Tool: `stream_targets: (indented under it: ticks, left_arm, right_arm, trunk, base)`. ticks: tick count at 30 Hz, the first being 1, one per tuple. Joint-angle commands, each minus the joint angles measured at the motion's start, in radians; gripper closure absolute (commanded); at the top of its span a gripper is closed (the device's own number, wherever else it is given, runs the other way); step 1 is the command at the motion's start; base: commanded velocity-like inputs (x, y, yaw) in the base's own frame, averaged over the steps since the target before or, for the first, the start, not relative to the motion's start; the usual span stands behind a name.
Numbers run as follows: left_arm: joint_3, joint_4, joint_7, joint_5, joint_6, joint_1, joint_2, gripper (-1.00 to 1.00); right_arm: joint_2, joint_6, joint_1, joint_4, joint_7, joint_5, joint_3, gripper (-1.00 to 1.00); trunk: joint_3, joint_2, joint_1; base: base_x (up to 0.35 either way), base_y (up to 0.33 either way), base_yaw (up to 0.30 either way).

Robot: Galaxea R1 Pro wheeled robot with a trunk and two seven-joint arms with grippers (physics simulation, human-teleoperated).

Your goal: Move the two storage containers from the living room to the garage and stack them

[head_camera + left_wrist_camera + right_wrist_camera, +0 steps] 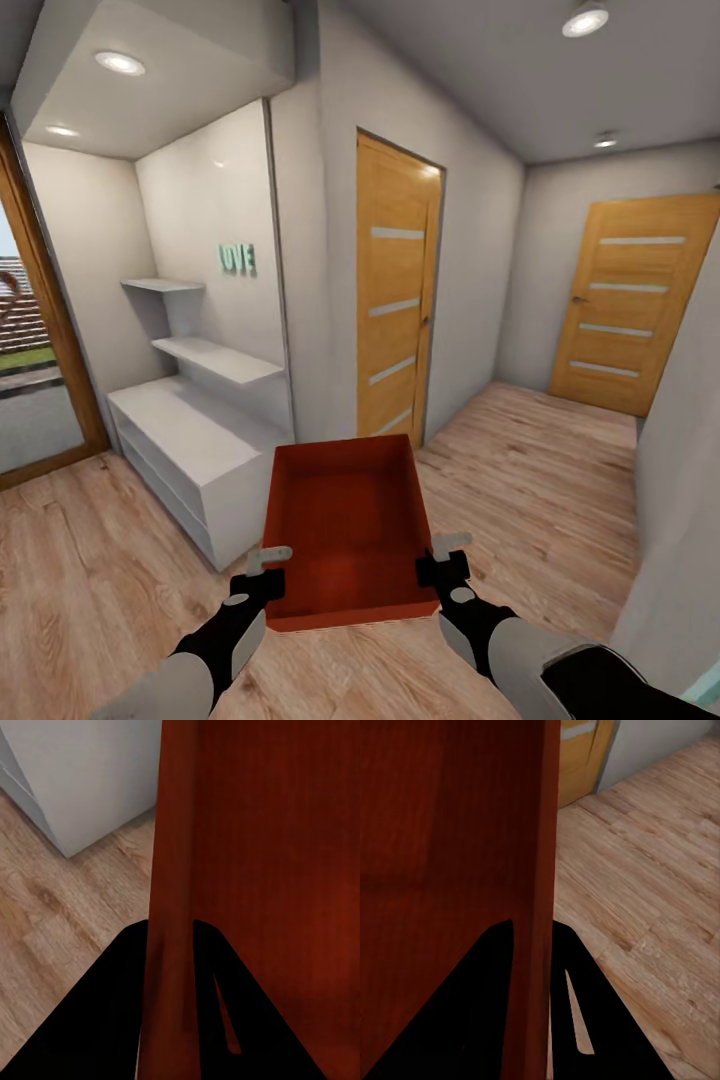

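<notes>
Still in transit, by the look of it: light wood-plank flooring runs underfoot, not garage concrete. At far left a wood-framed glass door shows some outdoors; next comes a white shelving alcove with a low cabinet and teal letters on its wall, then a slatted wooden door, and a second such door at the hallway's end on the right.

One storage container is carried in front of the robot, open top up, held off the floor between both arms. The left gripper is clamped on its left wall, a finger on each side of the rim, as the left wrist view confirms. The right gripper pinches the right wall likewise.

My judgement: the first bin is picked up and on its way, but nothing has yet been set down in the garage, and the second bin remains to be fetched and stacked.
</notes>
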Motion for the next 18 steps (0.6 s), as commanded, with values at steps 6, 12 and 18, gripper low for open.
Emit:
stream_targets:
  ticks: [6,12,18]
  left_arm:
    - [-0.005,0.005,0.016,-0.003,-0.003,0.001,0.019,1.00]
    - [-0.005,0.005,0.016,-0.003,-0.003,0.001,0.019,1.00]
    - [-0.004,0.005,0.017,-0.003,-0.003,0.001,0.019,1.00]
  right_arm:
    - [0.000,-0.080,-0.002,-0.006,-0.038,-0.019,-0.008,1.00]
    - [-0.002,-0.079,-0.002,-0.006,-0.040,-0.020,-0.011,1.00]
    - [-0.003,-0.078,-0.002,-0.006,-0.039,-0.020,-0.012,1.00]
  trunk:
    - [0.000,-0.001,0.001]
    - [0.001,-0.001,0.001]
    - [0.001,-0.001,0.001]
  base:
    - [0.321,0.060,-0.105]
    - [0.312,0.004,-0.232]
    - [0.291,0.000,-0.275]
